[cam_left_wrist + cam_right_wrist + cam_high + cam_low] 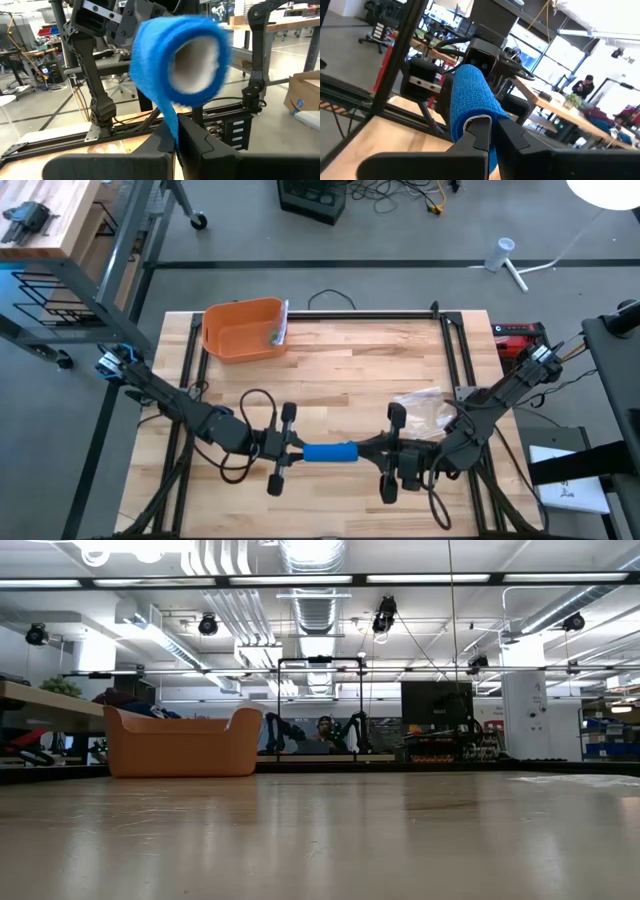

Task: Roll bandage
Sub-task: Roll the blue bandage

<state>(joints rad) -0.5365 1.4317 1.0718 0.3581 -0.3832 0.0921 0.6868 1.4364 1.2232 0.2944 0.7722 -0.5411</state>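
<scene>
Now, bandage: bright blue roll [329,452] held lying level above the wooden table [350,370], between the two grippers, near the front edge.
Look: fuzzy, crepe-like weave; the left wrist view shows a pale hollow core and a loose tail hanging down to the fingers.
Left gripper [288,446]: fingers together, pinching the bandage's tail at the roll's left end.
Right gripper [372,450]: clamped on the roll's right end, a finger over the edge of the cloth.
Bin: orange plastic tub [244,330], rounded corners, at the table's back left, well apart from the roll.
Wrapper: crinkled clear plastic [425,408] beside the right arm.
Table: pale butcher-block planks, dark metal frame around.
</scene>
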